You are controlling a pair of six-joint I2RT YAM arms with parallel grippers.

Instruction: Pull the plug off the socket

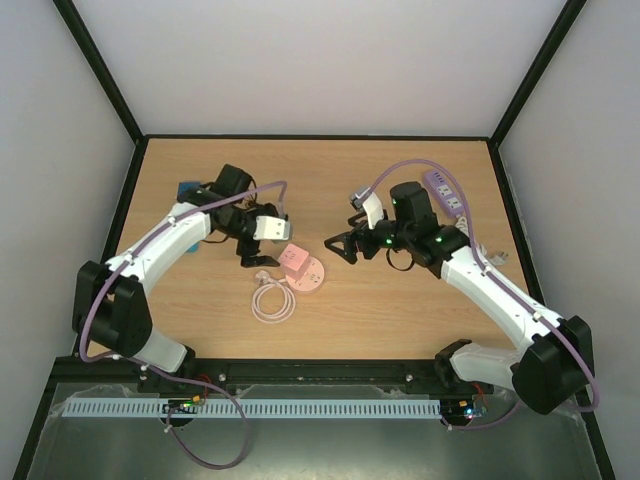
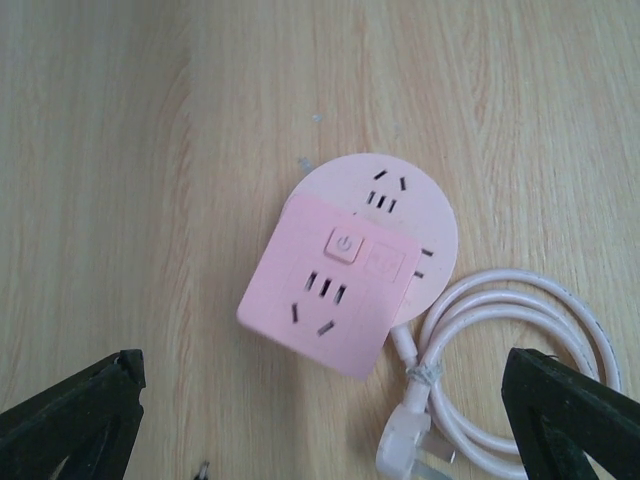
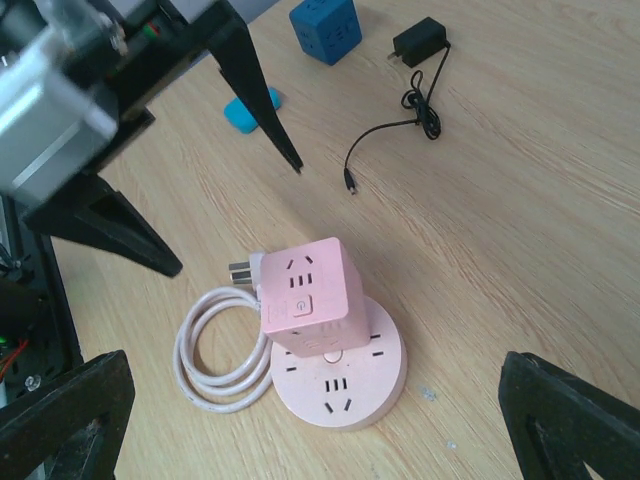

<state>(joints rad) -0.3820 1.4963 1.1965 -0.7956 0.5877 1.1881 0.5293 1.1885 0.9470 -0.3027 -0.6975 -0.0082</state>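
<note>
- Top view: The pink cube stood on the round socket at mid-counter, with a white cable coiled just beside them. The left fingers and right fingers flanked the pair, both spread wide and grasping nothing. A purple strip lay well apart at the far right. Judged step: approach, before any grasp.
- Left wrist view: The cube overlapped the socket. The left fingers were released and stood at either side, clear of both. The only readable mark was a power symbol on the cube's button; no brand was legible. The cable's loose plug lay near.
- Right wrist view: The cube sat upright on the socket, apparently plugged into it. The right fingers were open and not touching it. A blue cube and a black adapter lay well apart. The next move probably calls for one arm to pin the socket's rim while the other closes on the cube's sides and pulls straight up. Otherwise the light base would likely lift too.
</note>
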